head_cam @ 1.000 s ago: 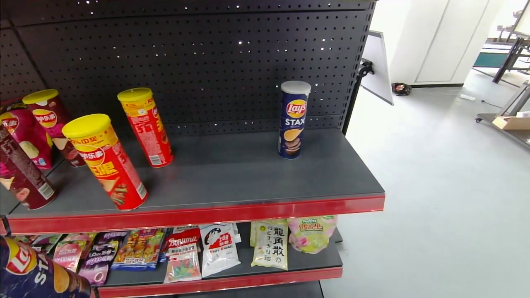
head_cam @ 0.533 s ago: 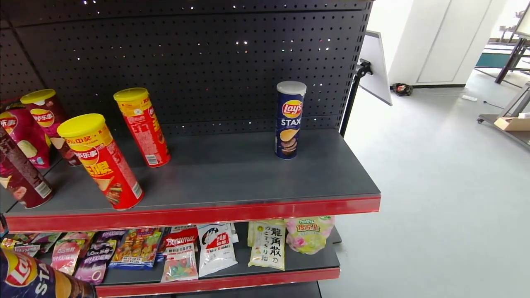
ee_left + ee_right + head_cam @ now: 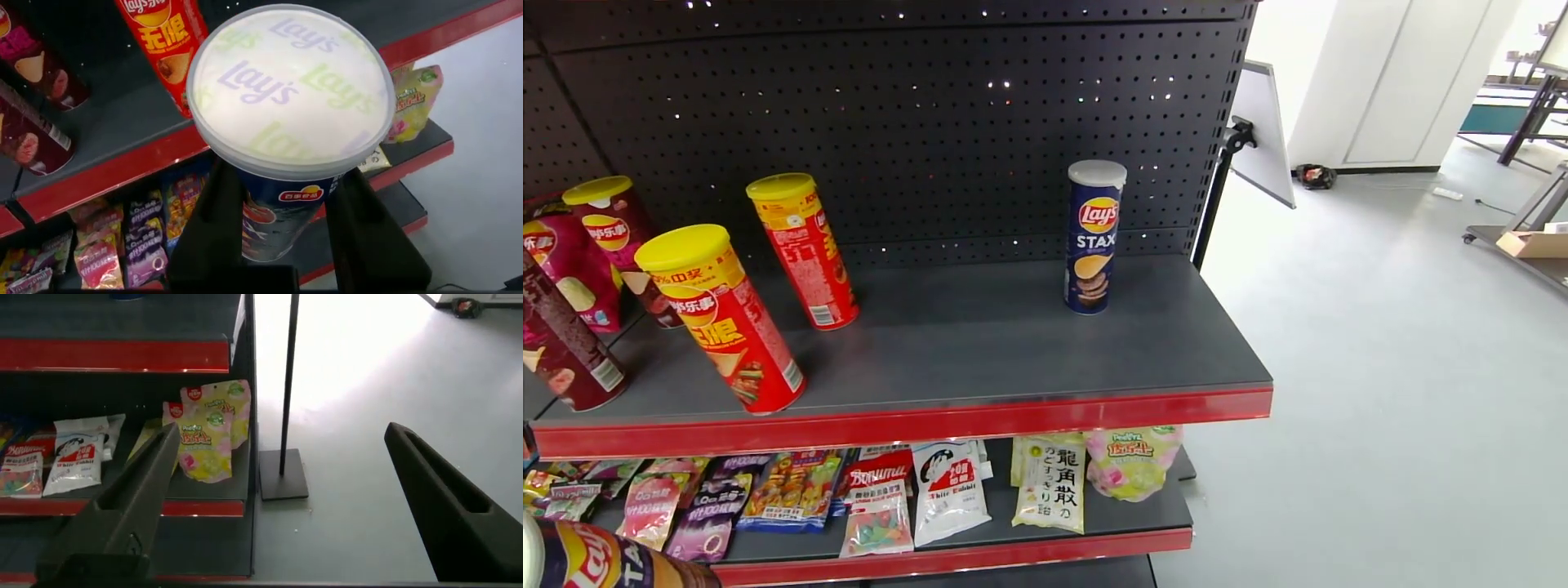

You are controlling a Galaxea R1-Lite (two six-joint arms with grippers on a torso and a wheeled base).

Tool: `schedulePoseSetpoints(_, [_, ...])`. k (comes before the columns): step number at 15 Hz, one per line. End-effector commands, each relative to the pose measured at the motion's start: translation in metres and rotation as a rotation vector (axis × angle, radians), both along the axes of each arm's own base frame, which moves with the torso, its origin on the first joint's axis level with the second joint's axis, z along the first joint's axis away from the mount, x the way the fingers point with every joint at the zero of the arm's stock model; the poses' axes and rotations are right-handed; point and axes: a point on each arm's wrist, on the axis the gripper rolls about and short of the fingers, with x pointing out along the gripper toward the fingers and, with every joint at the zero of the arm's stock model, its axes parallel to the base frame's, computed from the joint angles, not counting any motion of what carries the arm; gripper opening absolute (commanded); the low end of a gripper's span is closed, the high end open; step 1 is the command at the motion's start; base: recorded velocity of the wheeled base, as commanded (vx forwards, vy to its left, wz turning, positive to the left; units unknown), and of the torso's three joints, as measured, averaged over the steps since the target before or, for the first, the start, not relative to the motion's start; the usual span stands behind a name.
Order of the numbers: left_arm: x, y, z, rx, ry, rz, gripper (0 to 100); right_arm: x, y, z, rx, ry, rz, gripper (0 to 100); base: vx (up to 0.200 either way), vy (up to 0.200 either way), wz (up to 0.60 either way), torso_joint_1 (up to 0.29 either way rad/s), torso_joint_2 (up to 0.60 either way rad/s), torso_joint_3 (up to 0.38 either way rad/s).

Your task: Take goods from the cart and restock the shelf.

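Ahead of you stands a dark shelf (image 3: 980, 359) with a red front edge and a perforated back panel (image 3: 915, 122); grey floor (image 3: 1380, 367) opens out to its right. On the upper board a shelved blue can (image 3: 1094, 237) stands upright near the right end, well apart from two red cans (image 3: 723, 318) with yellow lids toward the left and the maroon cans (image 3: 572, 327) at the far left. Flat snack bags (image 3: 947, 490) lie on the lower board.

Your left tool (image 3: 290, 188) pinches the held blue can (image 3: 286, 122), its dark fingers (image 3: 216, 220) pressed on opposite sides of the body below the pale lid. From your head camera that can sits at the lower left corner, lower than the red edge and out in front of the shelf.

Your right tool (image 3: 282, 429) is spread wide and grips nothing. It hangs low by the shelf's right end, facing a green and pink bag (image 3: 208, 429) on the lower board and a pole's base plate (image 3: 283, 474) on the floor.
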Motion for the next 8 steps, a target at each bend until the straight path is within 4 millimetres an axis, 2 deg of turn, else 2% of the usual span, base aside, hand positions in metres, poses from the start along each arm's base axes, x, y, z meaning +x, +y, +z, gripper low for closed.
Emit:
schedulePoseSetpoints(1, [-0.0002, 0.0, 0.0006, 0.0, -0.004, 0.001, 0, -0.0001, 0.0, -0.0001, -0.001, -0.001, 0.0, 100, 0.2, 0.0, 0.0, 0.002, 0.01, 0.002])
schedulePoseSetpoints(6, [-0.0002, 0.0, 0.0009, 0.003, -0.008, -0.001, 0, -0.0001, 0.0, -0.0001, -0.002, -0.001, 0.0, 100, 0.2, 0.0, 0.0, 0.001, 0.0, 0.003])
schedulePoseSetpoints(8, [-0.001, 0.0, 0.0014, 0.021, -0.021, -0.008, 0, -0.0001, 0.0, 0.0001, -0.004, -0.003, 0.0, 100, 0.0, 0.0, 0.0, 0.0, 0.0, 0.0])
